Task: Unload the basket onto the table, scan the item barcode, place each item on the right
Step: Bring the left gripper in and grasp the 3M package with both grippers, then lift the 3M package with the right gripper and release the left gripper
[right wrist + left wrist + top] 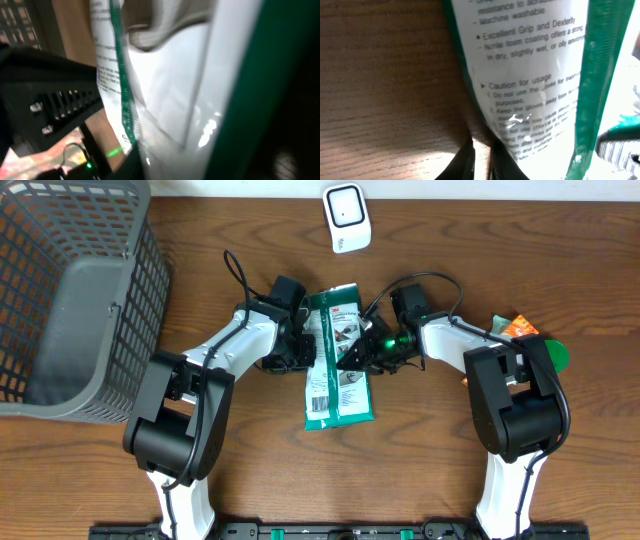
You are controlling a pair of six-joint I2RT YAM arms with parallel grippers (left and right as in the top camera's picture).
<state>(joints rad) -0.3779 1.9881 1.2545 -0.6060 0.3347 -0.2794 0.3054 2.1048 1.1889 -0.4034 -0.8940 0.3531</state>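
**Two grippers on the glove packet, scanner waiting at the top of the frame**

The left gripper (298,348) is slightly open at the left edge of the glove packet (338,370). In its wrist view the dark fingers (465,162) stand slightly apart low in the frame with the packet's printed edge beside them. The right gripper (365,352) sits against the packet's right edge. Its own camera is filled by glossy film and green border, so I cannot tell whether those jaws have fully closed on it.

The packet lies flat on the wooden table (430,450) at the centre of the overhead frame, long axis up and down, text side up. A pale panel near its lower left corner may be the barcode, though it is too small to read.

To do this step well, the lift should wait until both sides are held firmly. The thin film will sag or twist if one side slips. The two arms should rise together, keep the packet taut, and turn the coded face toward the white scanner (346,218), which stands well apart at the top centre.

Both arms reach in from the bottom of the frame, elbows bent outward. Their forearms angle toward the middle, wrists are low over the table, and the fingers point at each other across the packet. The grey basket (150,280) stands at the far left.
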